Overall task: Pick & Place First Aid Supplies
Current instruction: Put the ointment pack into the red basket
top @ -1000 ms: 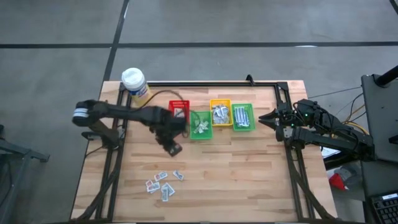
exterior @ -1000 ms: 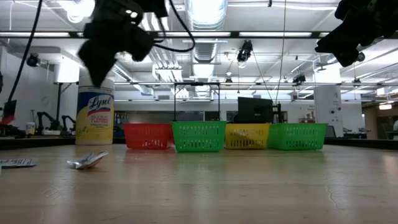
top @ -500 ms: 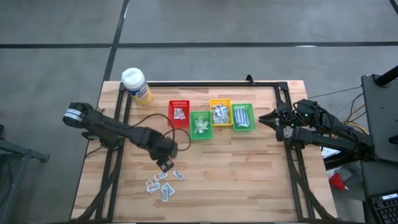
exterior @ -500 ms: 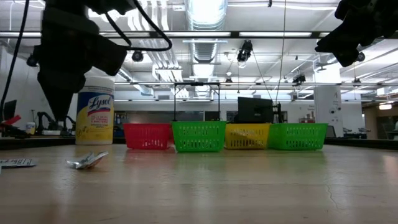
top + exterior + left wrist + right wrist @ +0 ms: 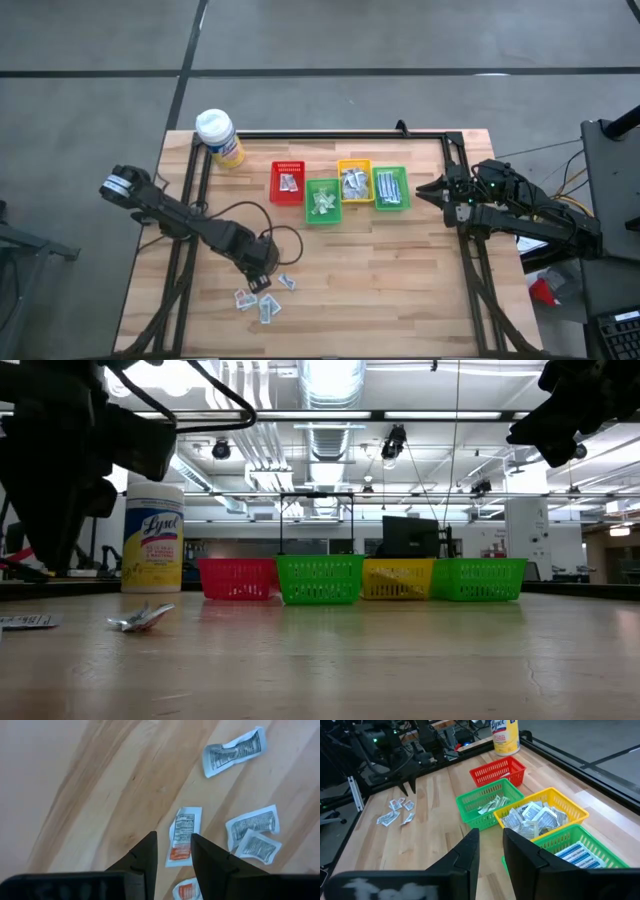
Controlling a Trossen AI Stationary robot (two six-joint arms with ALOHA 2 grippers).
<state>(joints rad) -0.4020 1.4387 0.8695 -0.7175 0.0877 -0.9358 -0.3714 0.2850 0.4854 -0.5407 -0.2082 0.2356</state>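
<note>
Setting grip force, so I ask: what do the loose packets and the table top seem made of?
Loose packets: thin paper or foil-lined film, matte white, printed, with crimped edges and slight wrinkles. Table top: wood, pale planks with visible grain and a smooth, faintly glossy finish.

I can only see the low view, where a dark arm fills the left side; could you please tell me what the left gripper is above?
Observer: The left gripper hovers over the loose packets, away from the bins, open and empty.
Operator: Which packet is nearest to it?
Observer: The left wrist view shows a white packet with an orange end just ahead of the fingertips.
Operator: And the right arm?
Observer: The right gripper waits beside the outermost green bin, open and empty.
</note>
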